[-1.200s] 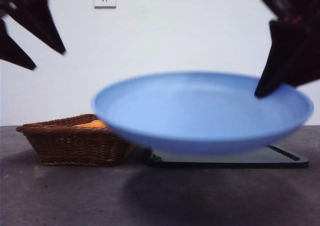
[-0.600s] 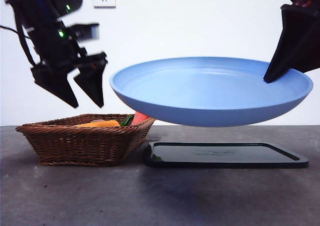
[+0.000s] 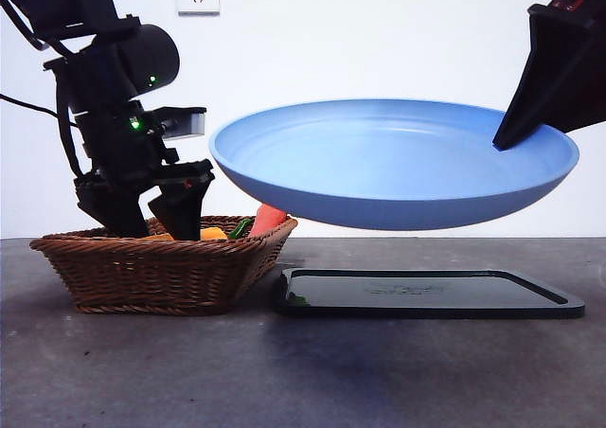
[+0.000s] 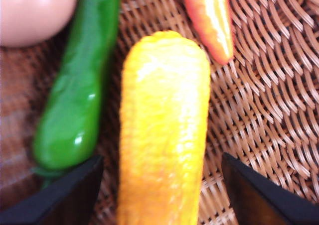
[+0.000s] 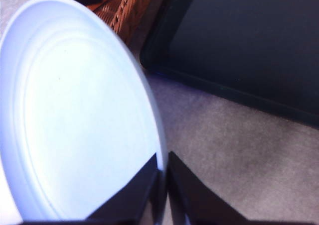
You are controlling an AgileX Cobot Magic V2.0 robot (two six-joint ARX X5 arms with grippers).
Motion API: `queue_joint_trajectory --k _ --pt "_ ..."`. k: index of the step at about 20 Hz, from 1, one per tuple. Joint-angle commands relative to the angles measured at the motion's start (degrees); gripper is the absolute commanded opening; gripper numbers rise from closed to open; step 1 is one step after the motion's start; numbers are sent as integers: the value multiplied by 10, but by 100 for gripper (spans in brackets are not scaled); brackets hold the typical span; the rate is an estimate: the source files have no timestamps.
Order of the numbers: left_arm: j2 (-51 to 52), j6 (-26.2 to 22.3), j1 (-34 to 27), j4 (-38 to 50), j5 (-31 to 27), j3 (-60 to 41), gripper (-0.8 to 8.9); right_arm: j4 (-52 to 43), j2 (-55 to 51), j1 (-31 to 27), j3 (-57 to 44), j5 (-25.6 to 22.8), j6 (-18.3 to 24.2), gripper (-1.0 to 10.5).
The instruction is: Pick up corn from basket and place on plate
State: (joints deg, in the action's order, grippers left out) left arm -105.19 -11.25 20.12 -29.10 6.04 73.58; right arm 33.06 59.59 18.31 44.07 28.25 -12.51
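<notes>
Long orange-yellow ribbed corn (image 4: 164, 130) lying in shallow brown woven wicker basket (image 3: 161, 272), between spread jaws of left gripper (image 4: 162, 195), wicker gaps either side; green pepper (image 4: 75, 100) just beside. Round light-blue plastic plate (image 3: 393, 168) held aloft above flat black rectangular tray (image 3: 426, 294), rim pinched by right gripper (image 5: 163, 185); grey tabletop (image 3: 303, 371) open at near edge.

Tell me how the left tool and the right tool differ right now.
Grip: the left tool is open, one jaw on either side of the corn and not closed on it; the right tool is shut on the plate's rim.
Place: the left tool is down in the basket; the right tool holds the plate in the air above the black tray.
Shared: both have two black jaws.
</notes>
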Motion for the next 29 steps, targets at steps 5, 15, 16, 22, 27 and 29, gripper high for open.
queue_joint_trajectory --k 5,15,16,22,27,29 --pt "-28 0 11 4 -1 13 312 -9 2 -5 10 -2 -10 2" --pt "-12 29 9 -16 -1 21 178 -9 5 -36 10 -2 -10 2" --pt "-1 30 9 -15 -1 23 179 -8 8 -39 10 -2 -10 2" --pt "102 59 18 -12 61 33 178 -10 73 -64 10 23 -30 2" --pt "141 80 55 -14 216 32 178 -43 147 -83 11 67 -60 2" --pt "137 79 83 -17 221 32 179 -44 170 -84 17 68 -64 2"
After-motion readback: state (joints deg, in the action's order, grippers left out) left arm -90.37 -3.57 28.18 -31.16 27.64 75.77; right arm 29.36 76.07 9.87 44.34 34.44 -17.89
